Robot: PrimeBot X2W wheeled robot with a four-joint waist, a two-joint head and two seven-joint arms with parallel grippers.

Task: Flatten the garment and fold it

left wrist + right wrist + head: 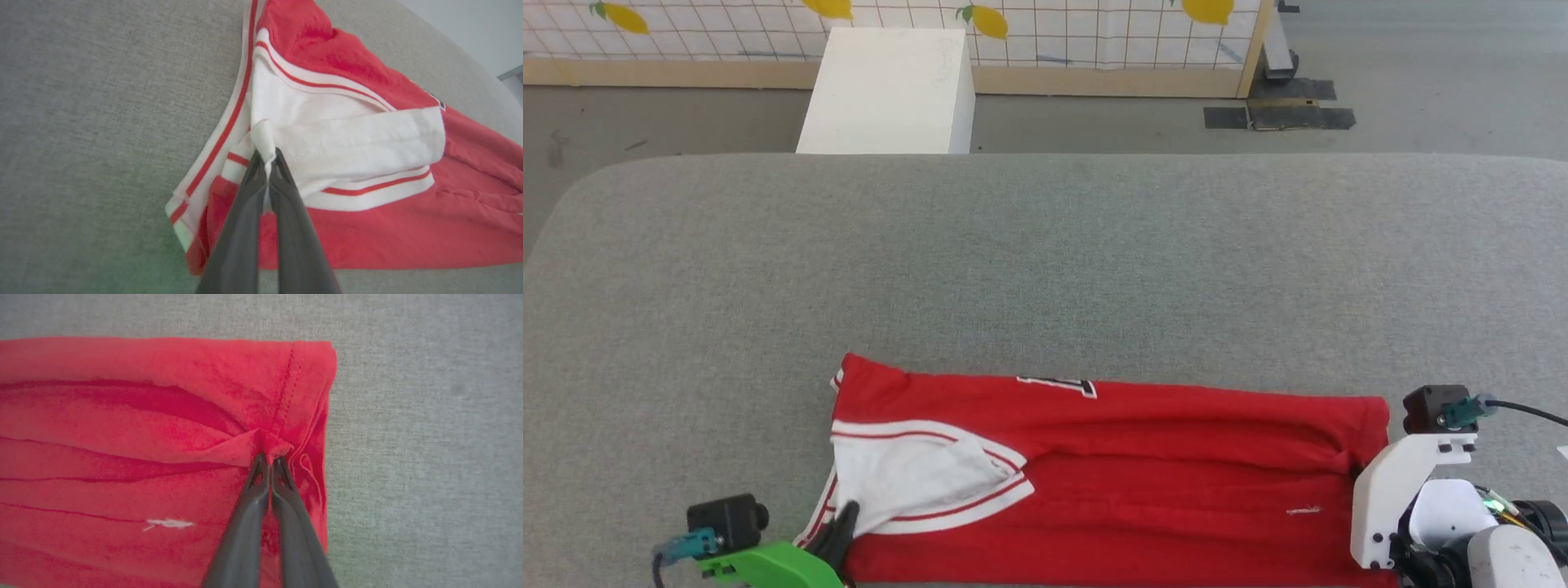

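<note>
From here I see the garment (1143, 482) lying as a long folded band along the near edge of the grey table (1045, 261). My left gripper (267, 157) is at the band's left end, its fingers pinched together on a tuck of the white sleeve (347, 134), which lies folded over the red body. My right gripper (269, 459) is at the opposite end, just inside the stitched hem (291, 388), with its jaws clamped on a small ridge of red cloth. A bit of black, white-outlined print (1058, 385) shows at the far fold.
</note>
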